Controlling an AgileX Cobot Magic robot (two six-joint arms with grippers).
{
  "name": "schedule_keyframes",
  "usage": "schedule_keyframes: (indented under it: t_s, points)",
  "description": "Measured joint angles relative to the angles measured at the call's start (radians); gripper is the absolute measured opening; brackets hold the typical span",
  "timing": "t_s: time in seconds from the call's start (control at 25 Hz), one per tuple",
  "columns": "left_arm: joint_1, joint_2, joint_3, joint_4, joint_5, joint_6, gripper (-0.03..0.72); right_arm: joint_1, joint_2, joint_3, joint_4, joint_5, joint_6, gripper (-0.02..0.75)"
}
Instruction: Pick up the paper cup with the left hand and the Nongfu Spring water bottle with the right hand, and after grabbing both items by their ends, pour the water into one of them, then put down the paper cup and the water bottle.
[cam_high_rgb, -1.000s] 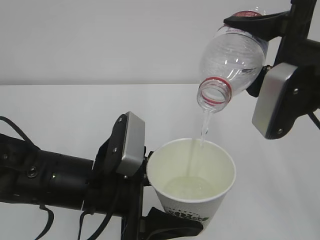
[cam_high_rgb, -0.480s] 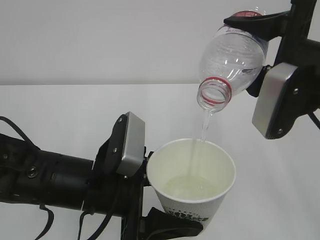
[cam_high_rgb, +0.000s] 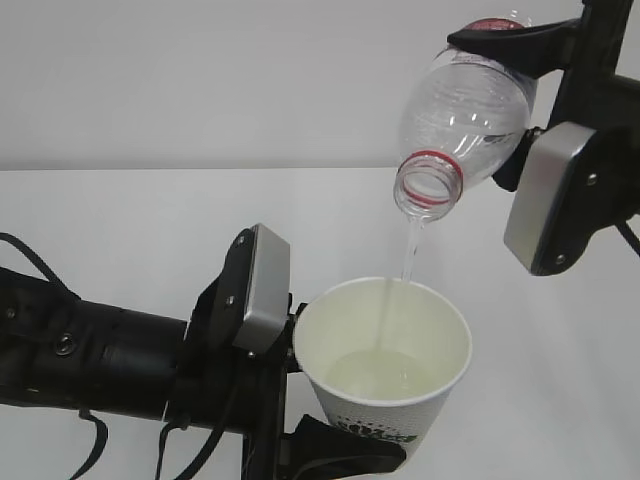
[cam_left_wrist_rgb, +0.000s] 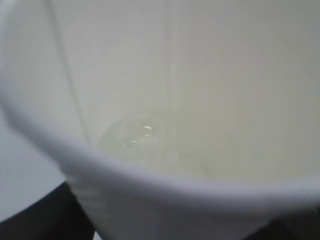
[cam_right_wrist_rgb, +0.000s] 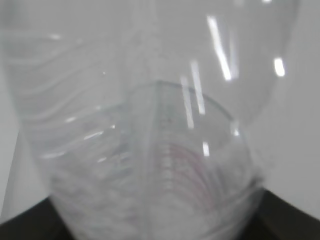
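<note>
Right tool (cam_high_rgb: 515, 85) pinching Nongfu Spring water bottle (cam_high_rgb: 462, 112) by base, neck tipped down so water (cam_high_rgb: 408, 252) streams in. Left tool (cam_high_rgb: 335, 450) clamps paper cup (cam_high_rgb: 385, 375) low, mouth directly underneath, above worktop (cam_high_rgb: 150, 230).

Exterior frontal, slanting down; wrist cameras extremely close.

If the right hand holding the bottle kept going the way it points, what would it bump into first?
Probably nothing: the right hand, clamped on the Nongfu Spring water bottle, points left above the table; the paper cup sits lower. Depth is unclear.
</note>
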Motion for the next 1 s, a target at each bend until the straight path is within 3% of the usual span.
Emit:
schedule_keyframes:
  t_s: [1.0]
  points:
    - [0.000,0.000,0.000,0.000,0.004,0.000,0.532,0.000,0.000,0.000,0.000,0.000,0.000,0.463]
